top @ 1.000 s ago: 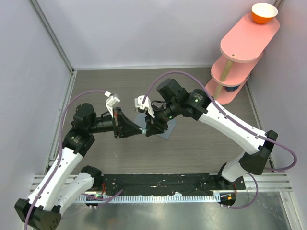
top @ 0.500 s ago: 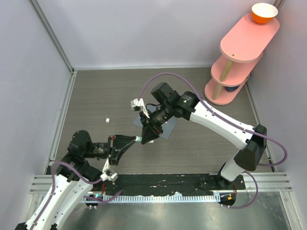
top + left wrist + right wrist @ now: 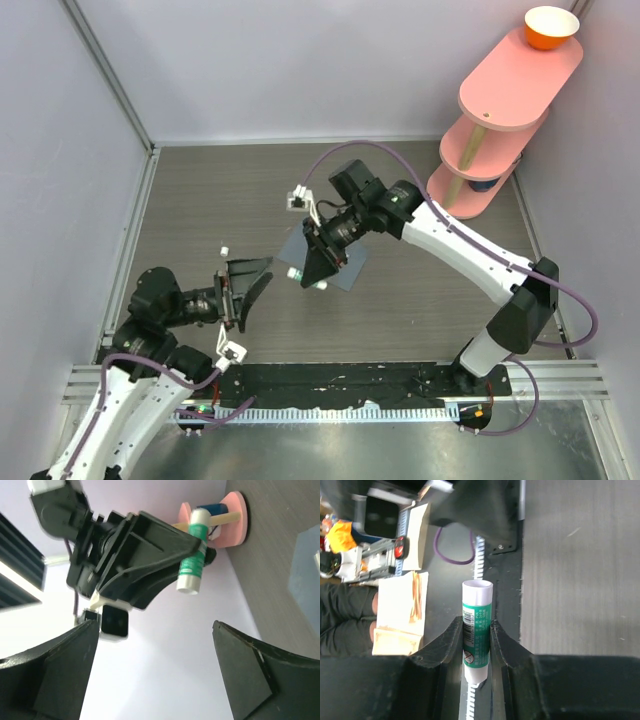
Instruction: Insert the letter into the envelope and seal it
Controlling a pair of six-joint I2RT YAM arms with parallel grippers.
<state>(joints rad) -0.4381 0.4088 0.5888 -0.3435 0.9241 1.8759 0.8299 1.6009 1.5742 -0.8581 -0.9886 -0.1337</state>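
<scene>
My right gripper (image 3: 308,277) is shut on a green-and-white glue stick (image 3: 476,630) and hangs just above the slate-blue envelope (image 3: 345,268), covering its left part. From the left wrist view the glue stick (image 3: 192,555) shows upright in those black jaws, with a corner of the envelope (image 3: 307,570) at the right edge. Left of the glue stick and apart from it, my left gripper (image 3: 264,277) stands open with nothing between its fingers (image 3: 65,672). The letter is out of view.
A pink tiered shelf (image 3: 505,100) stands at the back right, carrying an orange bowl (image 3: 551,27) on top. A small white piece (image 3: 226,249) lies on the table just beyond my left gripper. Walls close in the left and far sides.
My left gripper was narrowly closed with its tip at the glue stick; it has opened wide and drawn back to the left. The right gripper keeps its hold and has shifted slightly.
</scene>
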